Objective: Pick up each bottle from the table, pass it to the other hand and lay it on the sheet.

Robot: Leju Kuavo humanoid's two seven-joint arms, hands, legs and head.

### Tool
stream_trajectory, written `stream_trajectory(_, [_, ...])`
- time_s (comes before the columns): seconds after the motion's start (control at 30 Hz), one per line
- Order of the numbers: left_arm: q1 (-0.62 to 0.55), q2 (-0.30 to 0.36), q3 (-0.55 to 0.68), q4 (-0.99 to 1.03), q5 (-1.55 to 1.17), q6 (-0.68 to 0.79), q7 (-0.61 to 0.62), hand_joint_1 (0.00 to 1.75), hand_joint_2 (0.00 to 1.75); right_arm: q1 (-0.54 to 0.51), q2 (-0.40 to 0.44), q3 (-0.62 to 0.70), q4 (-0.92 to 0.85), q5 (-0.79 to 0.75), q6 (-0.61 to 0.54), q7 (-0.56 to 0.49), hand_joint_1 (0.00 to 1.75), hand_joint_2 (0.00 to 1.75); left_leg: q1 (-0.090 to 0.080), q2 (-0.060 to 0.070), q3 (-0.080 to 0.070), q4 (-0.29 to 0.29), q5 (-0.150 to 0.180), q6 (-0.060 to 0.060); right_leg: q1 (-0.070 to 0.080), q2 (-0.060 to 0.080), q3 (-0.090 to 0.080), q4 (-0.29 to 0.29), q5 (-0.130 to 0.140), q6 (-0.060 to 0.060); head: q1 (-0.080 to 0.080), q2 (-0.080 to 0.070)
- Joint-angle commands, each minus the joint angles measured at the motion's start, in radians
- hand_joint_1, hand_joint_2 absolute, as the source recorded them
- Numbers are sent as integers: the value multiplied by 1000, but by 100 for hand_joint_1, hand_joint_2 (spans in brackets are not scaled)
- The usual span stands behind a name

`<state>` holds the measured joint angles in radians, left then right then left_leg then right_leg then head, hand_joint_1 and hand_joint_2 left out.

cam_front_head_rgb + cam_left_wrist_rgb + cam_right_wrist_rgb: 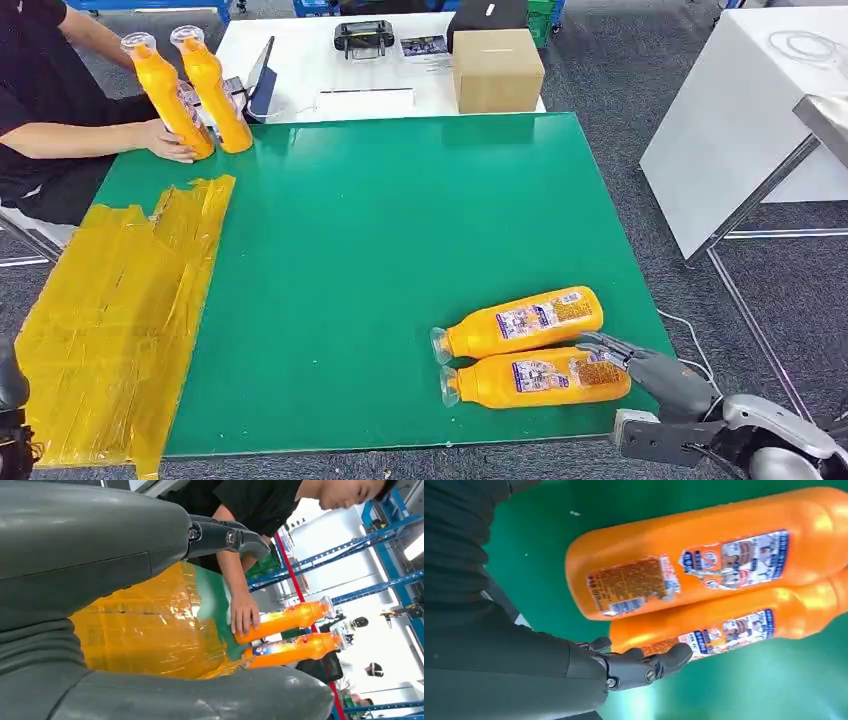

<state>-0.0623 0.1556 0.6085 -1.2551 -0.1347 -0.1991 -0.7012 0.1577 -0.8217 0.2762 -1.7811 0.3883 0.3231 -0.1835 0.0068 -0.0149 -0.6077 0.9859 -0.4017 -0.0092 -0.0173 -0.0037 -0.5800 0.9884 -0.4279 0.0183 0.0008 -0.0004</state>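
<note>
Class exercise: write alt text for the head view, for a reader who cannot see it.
Two orange bottles lie side by side on a green table, the robot's right hand reaching the nearer one. A person's hand steadies two upright bottles beside a yellow sheet.

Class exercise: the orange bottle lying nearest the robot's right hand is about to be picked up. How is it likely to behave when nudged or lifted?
The near bottle lies on its side with a rounded body, so a nudge may roll it, though the far bottle lies against it. Its glossy surface probably makes it slippery for the right hand. Its opaque orange plastic hides how full it is, so it may be heavy or light for its size.
</note>
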Motion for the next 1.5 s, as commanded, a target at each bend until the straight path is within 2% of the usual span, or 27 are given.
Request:
stream_trajectory(0.03, [-47, -1, 0, 73, 23, -8, 3, 0, 0, -17, -57, 19, -15, 21, 5, 61, 0, 175, 1, 0, 4, 0, -3, 1, 1, -1, 5, -1, -2, -1, 0, 0])
stream_trajectory(0.07, [-50, 1, 7, 77, 29, -14, 3, 0, 0, -23, -48, 27, -8, 63, -15, 74, 0, 175, 0, 0, 3, 0, -2, 0, 0, -1, 4, -1, -2, -1, 0, 0])
stream_trajectory(0.1, [-48, 1, 10, 74, 27, -15, 3, 0, 0, -32, -36, 40, 9, 85, -22, 77, 0, 175, 2, 1, 7, 1, -5, 1, 3, 0, 9, -2, -4, -1, 0, 0])
stream_trajectory(0.13, [-50, 2, 9, 78, 23, -20, 3, 0, 0, -41, -33, 52, 22, 100, -22, 80, 0, 175, 1, 1, 4, -1, -2, 0, 1, 0, 5, -2, -1, -1, 0, 0])
stream_trajectory(0.27, [-59, -4, 4, 82, 13, -28, 3, 0, 0, -66, -11, 89, 71, 148, -33, 83, 0, 175, 2, 1, 6, -2, -2, 0, 2, 0, 8, -4, -1, -1, 0, 0])
stream_trajectory(0.37, [-74, -5, -4, 100, 9, -35, 3, 0, 0, -120, 47, 146, 148, 216, -46, 69, 0, 175, 2, 0, 5, -2, -1, 0, 2, 0, 7, -4, 0, -1, 0, 0])
stream_trajectory(0.6, [-75, -4, -8, 102, 9, -40, 3, 0, 0, -133, 69, 163, 171, 218, -44, 64, 0, 175, 1, 1, 5, -2, -1, 0, 2, 0, 6, -4, 0, -1, 0, 0])
stream_trajectory(0.7, [-77, -4, -1, 104, 18, -48, 3, 0, 0, -177, 101, 203, 211, 238, -42, 52, 0, 175, 2, 1, 5, -2, -2, 0, 2, 0, 7, -4, -1, -1, 0, 0])
stream_trajectory(0.87, [-96, -4, -15, 121, 3, -46, 3, 0, 0, -266, 181, 293, 346, 279, -62, 44, 0, 175, 3, 3, 7, -3, -2, 0, 3, 3, 9, -6, 1, -1, 0, 0])
stream_trajectory(1.17, [-114, -6, -35, 144, -5, -41, 3, 0, 0, -337, 279, 386, 492, 324, -104, 46, 0, 175, 2, 3, 6, -3, -1, 0, 3, 2, 7, -4, 0, -1, 0, 0])
stream_trajectory(1.33, [-147, -7, -65, 176, -12, -44, 3, 0, 0, -386, 344, 455, 659, 372, -110, 66, 3, 175, 4, 4, 9, -4, -1, 0, 4, 2, 11, -6, 0, -1, 0, 0])
stream_trajectory(1.37, [-167, -8, -67, 203, 1, -59, 3, 0, 0, -399, 373, 468, 720, 377, -124, 61, 136, 175, 3, 4, 8, -3, -1, 0, 4, 1, 9, -5, 0, -1, 0, 0])
stream_trajectory(1.4, [-177, -9, -68, 213, 3, -62, 3, 0, 0, -403, 387, 470, 749, 373, -127, 59, 173, 175, 3, 4, 8, -3, 0, 0, 3, 1, 9, -5, 0, -1, 0, 0])
stream_trajectory(1.43, [-189, -10, -75, 219, -3, -58, 3, 0, 0, -411, 401, 481, 782, 375, -132, 57, 175, 175, 5, 4, 13, -5, -1, 0, 5, 0, 15, -9, 0, -1, 0, 0])
stream_trajectory(1.5, [-202, -7, -99, 228, -15, -50, 3, 0, 0, -435, 421, 501, 838, 368, -138, 49, 175, 175, 6, 6, 16, -4, -2, -1, 7, 3, 16, -9, 1, -2, 1, 0])
